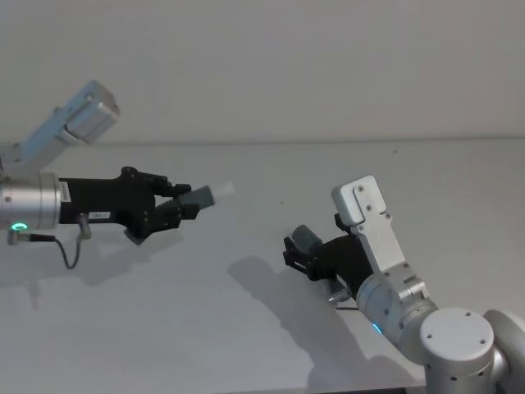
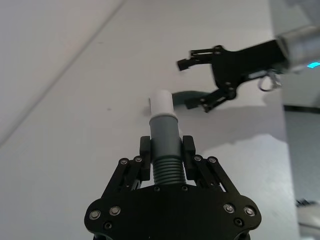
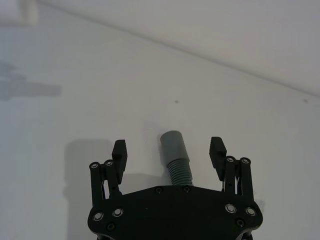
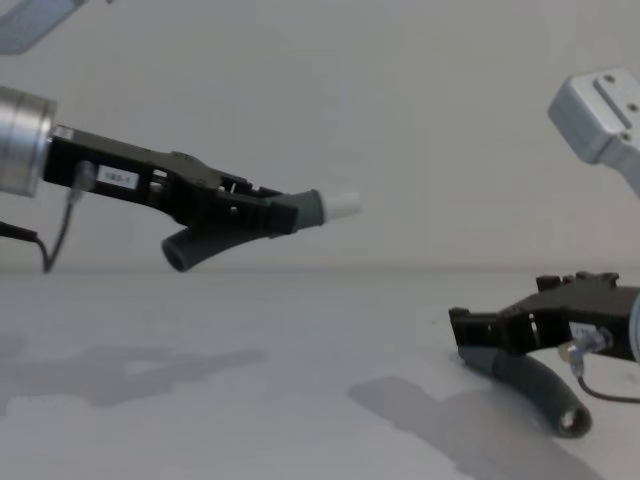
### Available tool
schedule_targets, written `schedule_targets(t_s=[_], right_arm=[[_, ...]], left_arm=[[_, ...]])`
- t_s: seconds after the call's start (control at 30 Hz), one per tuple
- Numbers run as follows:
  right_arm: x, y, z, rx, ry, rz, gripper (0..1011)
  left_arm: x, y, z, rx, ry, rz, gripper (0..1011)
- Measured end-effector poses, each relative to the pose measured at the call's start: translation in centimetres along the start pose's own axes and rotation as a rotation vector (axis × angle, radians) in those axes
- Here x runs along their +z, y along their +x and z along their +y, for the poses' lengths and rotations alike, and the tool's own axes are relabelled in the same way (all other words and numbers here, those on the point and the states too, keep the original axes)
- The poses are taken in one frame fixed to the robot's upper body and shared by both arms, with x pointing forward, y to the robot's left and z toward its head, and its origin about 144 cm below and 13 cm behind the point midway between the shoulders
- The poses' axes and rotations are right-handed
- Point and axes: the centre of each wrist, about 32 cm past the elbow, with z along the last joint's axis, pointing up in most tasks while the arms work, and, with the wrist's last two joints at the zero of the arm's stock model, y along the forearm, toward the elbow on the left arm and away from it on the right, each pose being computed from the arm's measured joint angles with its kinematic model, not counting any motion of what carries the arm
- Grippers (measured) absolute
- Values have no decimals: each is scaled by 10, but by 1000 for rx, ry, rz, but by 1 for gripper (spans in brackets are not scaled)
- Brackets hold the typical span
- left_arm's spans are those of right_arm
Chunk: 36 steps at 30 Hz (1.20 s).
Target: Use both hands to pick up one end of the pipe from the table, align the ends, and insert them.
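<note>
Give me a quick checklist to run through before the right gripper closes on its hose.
1. Left gripper shut on plug hose: ok.
2. Plug hose lifted off the table: ok.
3. Right gripper open: ok.
4. Socket hose between its fingers: ok, roughly centred.
5. Fingers low enough to catch the socket hose: cannot tell.
6. Hoses lined up for insertion: not ok, they are apart.

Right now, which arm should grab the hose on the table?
Right: the right gripper is open astride the plain grey hose on the table. The left gripper is shut on the white-tipped hose, up in the air.
</note>
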Motion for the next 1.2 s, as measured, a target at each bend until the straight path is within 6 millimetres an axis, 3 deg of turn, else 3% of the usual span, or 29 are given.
schedule_targets(t_s=[0.6,1.2], right_arm=[[-13,27,1,106,-63,-19,1002],[-20,52,8,106,-85,36,1002]], left_arm=[[-5,37,30,-298,33,23,339],[-9,45,28,-406,51,63,339]])
